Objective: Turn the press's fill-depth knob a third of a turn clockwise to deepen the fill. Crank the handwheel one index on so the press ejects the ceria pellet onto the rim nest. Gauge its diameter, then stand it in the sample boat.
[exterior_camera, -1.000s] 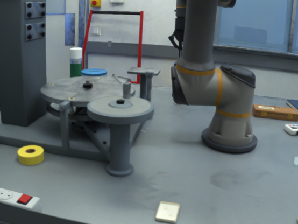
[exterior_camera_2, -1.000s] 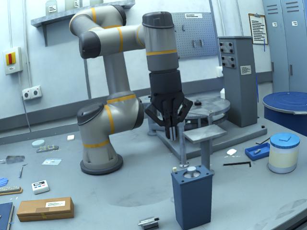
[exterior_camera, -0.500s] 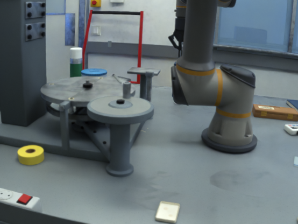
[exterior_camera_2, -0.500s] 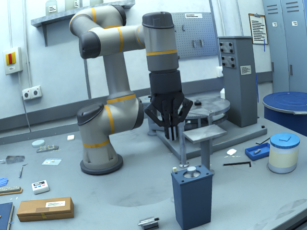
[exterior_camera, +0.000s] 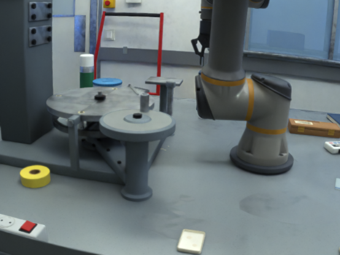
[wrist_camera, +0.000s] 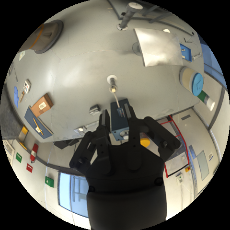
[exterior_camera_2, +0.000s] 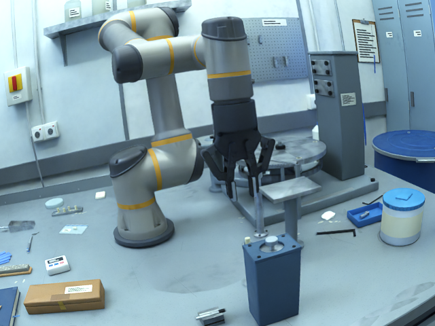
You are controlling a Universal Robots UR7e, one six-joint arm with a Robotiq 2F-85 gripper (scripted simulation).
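Note:
The press stands at the bench's back: a grey column [exterior_camera_2: 338,112] with a round turret table [exterior_camera: 95,101] carrying a small black knob [exterior_camera: 100,97], and in front of it a grey handwheel disc [exterior_camera: 137,122] on a pedestal with a black hub. A square plate on a post [exterior_camera_2: 290,188] sits beside the press base. Nearer the front stands a blue box [exterior_camera_2: 272,277] with a round silver button on top and a small pale pellet-like stub [exterior_camera_2: 247,240] at its corner. My gripper [exterior_camera_2: 240,193] hangs above the bench between the press and the blue box, empty and open.
Behind the press are a red-framed guard, a spray can [exterior_camera: 86,70] and a blue-lidded jar [exterior_camera_2: 402,215]. A blue tray [exterior_camera_2: 365,214], an Allen key, a yellow tape roll [exterior_camera: 35,176], a cardboard box [exterior_camera_2: 64,295] and a white dish [exterior_camera: 191,241] lie about the bench.

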